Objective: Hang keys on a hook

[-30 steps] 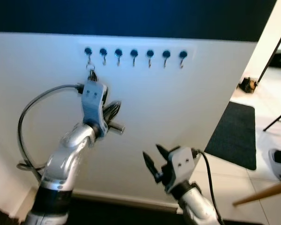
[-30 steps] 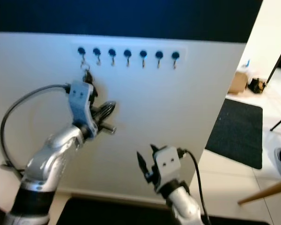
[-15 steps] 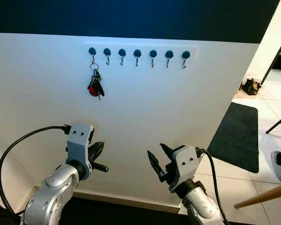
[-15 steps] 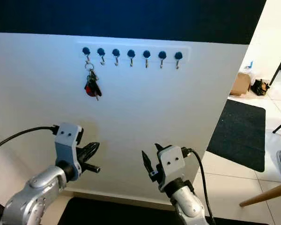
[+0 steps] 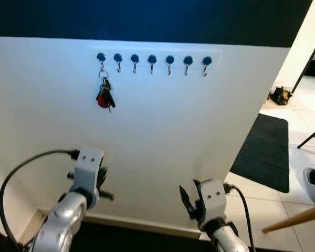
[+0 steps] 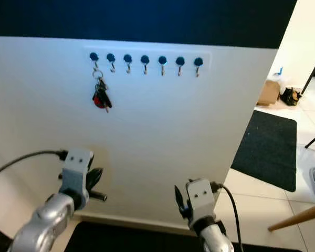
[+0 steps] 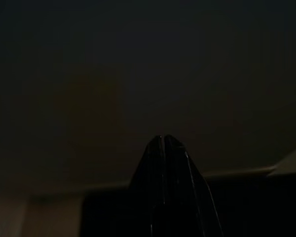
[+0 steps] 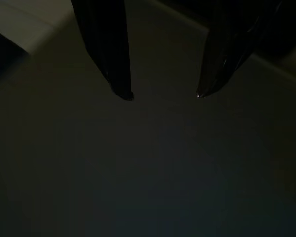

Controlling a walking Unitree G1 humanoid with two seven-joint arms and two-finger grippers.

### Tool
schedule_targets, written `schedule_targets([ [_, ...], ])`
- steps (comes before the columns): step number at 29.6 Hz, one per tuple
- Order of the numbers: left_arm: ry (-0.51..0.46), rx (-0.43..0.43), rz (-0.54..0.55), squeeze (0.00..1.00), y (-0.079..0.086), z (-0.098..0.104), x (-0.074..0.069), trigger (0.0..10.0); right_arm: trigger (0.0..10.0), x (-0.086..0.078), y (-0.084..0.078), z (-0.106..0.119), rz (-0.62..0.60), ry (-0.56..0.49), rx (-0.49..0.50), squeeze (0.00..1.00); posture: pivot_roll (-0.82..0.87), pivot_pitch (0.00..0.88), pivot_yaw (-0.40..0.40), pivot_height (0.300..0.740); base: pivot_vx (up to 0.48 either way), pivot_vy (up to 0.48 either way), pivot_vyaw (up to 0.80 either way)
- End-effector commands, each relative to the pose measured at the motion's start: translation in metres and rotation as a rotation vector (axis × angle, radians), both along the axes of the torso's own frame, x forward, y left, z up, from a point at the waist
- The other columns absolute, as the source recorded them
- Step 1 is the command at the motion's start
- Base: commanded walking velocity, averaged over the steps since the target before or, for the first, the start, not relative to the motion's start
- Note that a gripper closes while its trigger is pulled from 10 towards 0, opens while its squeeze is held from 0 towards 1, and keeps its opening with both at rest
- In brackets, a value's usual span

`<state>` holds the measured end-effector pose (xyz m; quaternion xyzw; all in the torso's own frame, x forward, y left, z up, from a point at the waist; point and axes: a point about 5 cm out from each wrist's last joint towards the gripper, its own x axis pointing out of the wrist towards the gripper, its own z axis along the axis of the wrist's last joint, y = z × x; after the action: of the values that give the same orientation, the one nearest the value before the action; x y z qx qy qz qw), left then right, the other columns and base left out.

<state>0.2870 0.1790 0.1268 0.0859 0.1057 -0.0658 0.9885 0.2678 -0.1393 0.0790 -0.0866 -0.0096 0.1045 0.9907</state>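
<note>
Left gripper (image 5: 101, 177) sits low before the white wall (image 5: 199, 115), well below the hooks; in the left eye view its black fingers look pressed together and hold nothing. Right gripper (image 5: 187, 202) is also low, to the right of the left one, its fingers pointing at the wall, empty. The keys (image 5: 105, 97) hang from the leftmost hook (image 5: 101, 59) in a row of seven dark-capped hooks (image 5: 152, 60), on a ring, with a red fob among dark pieces, resting against the wall. A black cable (image 5: 21, 168) loops from the left wrist. To the right: a dark mat (image 5: 265, 152) on pale tile, and a wooden stick (image 5: 294, 218) at the lower right edge. Right eye view: same layout; a cardboard box (image 6: 269, 92) stands beyond the mat. Left wrist view: very dark; the two fingers (image 7: 158, 182) meet at a single tip, closed on nothing, with a faint pale band across the lower part. Right wrist view: very dark; the two fingertips (image 8: 121, 89) stand clearly apart with nothing between them, over a dim plain surface.
</note>
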Motion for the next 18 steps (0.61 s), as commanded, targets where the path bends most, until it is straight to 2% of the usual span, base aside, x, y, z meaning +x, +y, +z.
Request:
schedule_targets([
  [1,0.097,0.012,0.013,0.0,-0.002,-0.032,-0.007,10.0,10.0,-0.009,-0.012,-0.025,-0.066,0.087,-0.039,0.0,0.06,0.148,0.045,0.74,0.0,0.0,0.0],
  [4,0.269,-0.012,0.01,0.0,0.0,-0.076,-0.021,10.0,10.0,-0.026,-0.036,-0.059,-0.17,0.224,-0.086,0.0,0.05,0.147,0.045,0.74,0.0,0.0,0.0],
  [6,0.371,0.014,0.023,0.0,0.006,-0.104,-0.036,10.0,10.0,-0.044,-0.053,-0.081,-0.22,0.314,-0.135,0.0,0.04,0.146,0.048,0.74,0.0,0.0,0.0],
  [8,0.433,0.045,0.068,0.0,0.016,-0.122,-0.048,10.0,10.0,-0.061,-0.066,-0.098,-0.262,0.39,-0.151,0.0,0.03,0.148,0.054,0.74,0.0,0.0,0.0],
  [9,0.433,0.045,0.068,0.0,0.016,-0.122,-0.048,10.0,10.0,-0.061,-0.066,-0.098,-0.262,0.39,-0.151,0.0,0.03,0.148,0.054,0.74,0.0,0.0,0.0],
  [10,0.451,0.047,0.097,0.0,0.021,-0.128,-0.054,10.0,10.0,-0.072,-0.07,-0.106,-0.274,0.427,-0.157,0.0,0.03,0.148,0.06,0.74,0.0,0.0,0.0],
  [11,0.453,0.046,0.105,0.0,0.022,-0.129,-0.055,10.0,10.0,-0.075,-0.07,-0.108,-0.272,0.436,-0.16,0.0,0.03,0.148,0.06,0.74,0.0,0.0,0.0],
  [13,0.439,0.022,0.084,0.0,0.019,-0.129,-0.057,10.0,10.0,-0.08,-0.07,-0.112,-0.277,0.453,-0.156,0.0,0.03,0.147,0.063,0.74,0.0,0.0,0.0],
  [18,0.447,0.018,0.074,0.0,0.018,-0.136,-0.06,10.0,10.0,-0.078,-0.068,-0.114,-0.295,0.445,-0.138,0.0,0.04,0.147,0.066,0.74,0.0,0.0,0.0],
])
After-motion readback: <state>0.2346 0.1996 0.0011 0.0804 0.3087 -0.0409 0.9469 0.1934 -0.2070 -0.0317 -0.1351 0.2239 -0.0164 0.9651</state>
